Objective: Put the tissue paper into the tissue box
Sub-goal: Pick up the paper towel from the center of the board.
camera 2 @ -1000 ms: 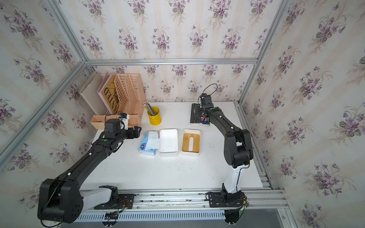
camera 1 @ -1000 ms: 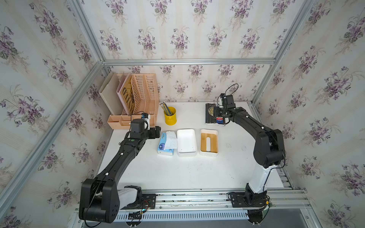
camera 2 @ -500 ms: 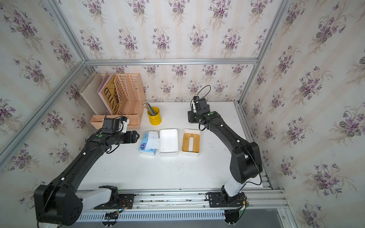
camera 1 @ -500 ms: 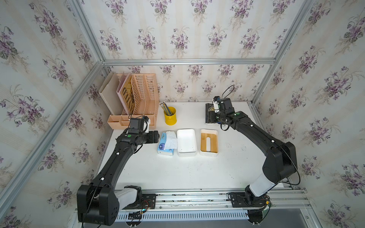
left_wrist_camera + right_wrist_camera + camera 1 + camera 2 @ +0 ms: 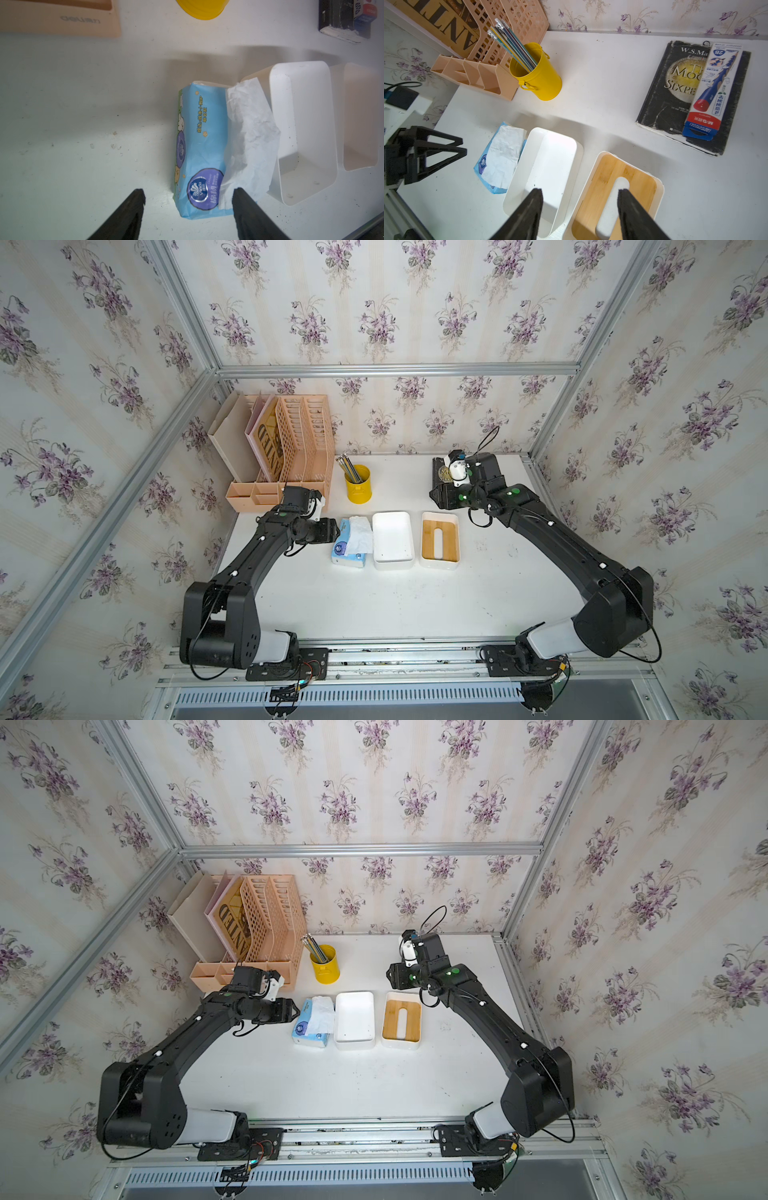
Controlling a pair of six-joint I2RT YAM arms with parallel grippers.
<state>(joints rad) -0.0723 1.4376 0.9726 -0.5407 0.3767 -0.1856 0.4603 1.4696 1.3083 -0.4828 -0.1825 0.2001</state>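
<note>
The tissue paper [image 5: 351,541] [image 5: 311,1021] is a light-blue pack with crumpled white tissue sticking out, lying on the table against the left wall of the tissue box [image 5: 392,541] [image 5: 354,1021], an empty white tub. The bamboo lid [image 5: 439,540] [image 5: 612,187] lies to the tub's right. My left gripper [image 5: 189,190] [image 5: 332,531] is open at the pack's [image 5: 201,145] left end, its jaws above and just left of that end without touching it. My right gripper [image 5: 580,190] [image 5: 436,493] is open and empty, hovering behind the tub [image 5: 548,166] and lid.
A yellow pencil cup [image 5: 358,485] and a peach file organiser [image 5: 286,448] stand at the back left. A black book [image 5: 691,93] with a pencil packet [image 5: 710,91] on it lies at the back right, under my right wrist.
My left gripper has moved down by the pack's left end, and its jaws have narrowed. My right gripper has come away from the book toward the tub and lid.
</note>
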